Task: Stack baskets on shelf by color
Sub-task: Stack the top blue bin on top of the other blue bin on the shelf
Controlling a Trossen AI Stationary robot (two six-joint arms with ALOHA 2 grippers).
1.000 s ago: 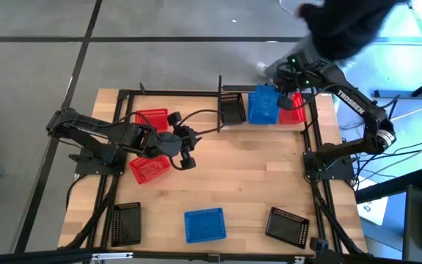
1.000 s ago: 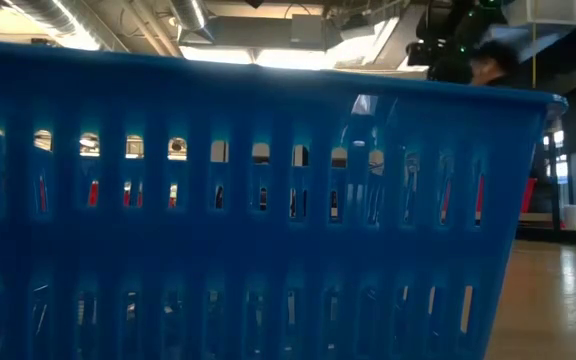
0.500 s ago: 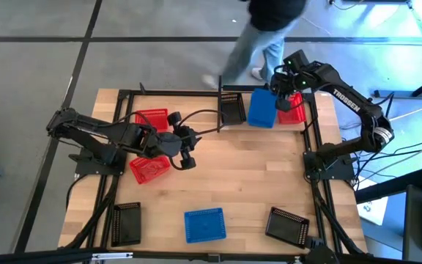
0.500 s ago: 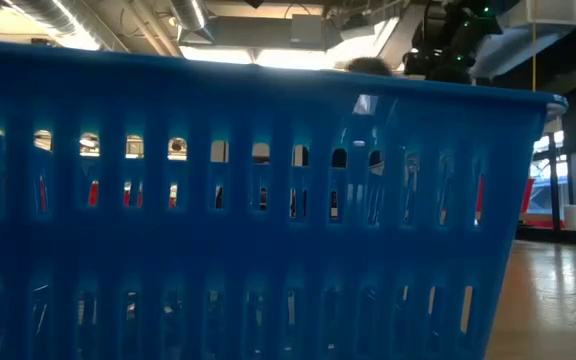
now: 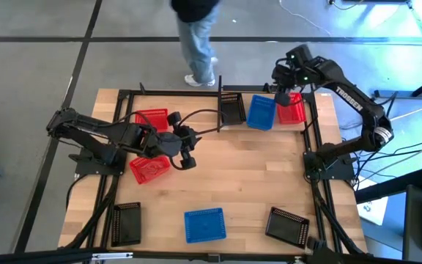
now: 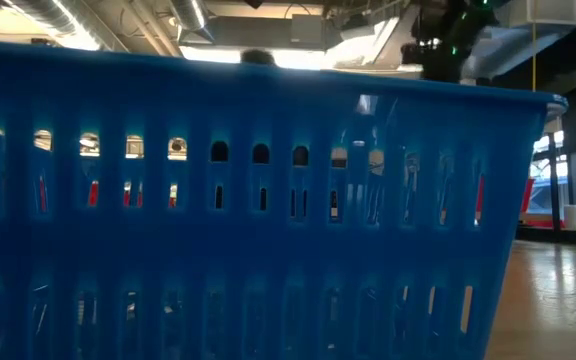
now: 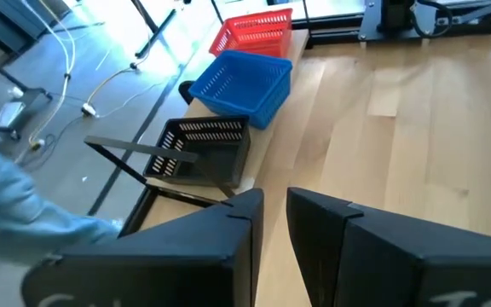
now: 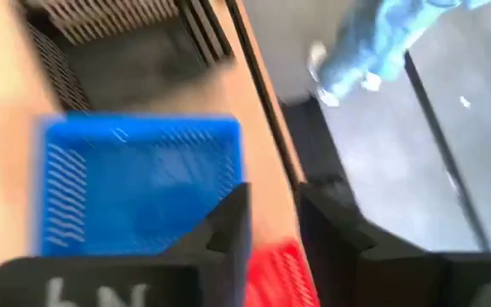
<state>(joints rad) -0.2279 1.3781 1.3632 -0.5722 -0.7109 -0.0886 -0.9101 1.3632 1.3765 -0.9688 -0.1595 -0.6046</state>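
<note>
A: What blocks the low view?
B: A blue basket (image 6: 248, 220) fills it; the counter beyond is hidden, bar a strip at the right.
A: The person (image 5: 196, 29)?
B: Cut off by the high view's top edge.
A: The right wrist view?
B: Blurred; the red basket (image 8: 280, 273) sits partly behind the right hand (image 8: 273, 223).

Robotics lab: framed workbench (image 5: 218, 176), floor cables (image 7: 75, 94).
</note>
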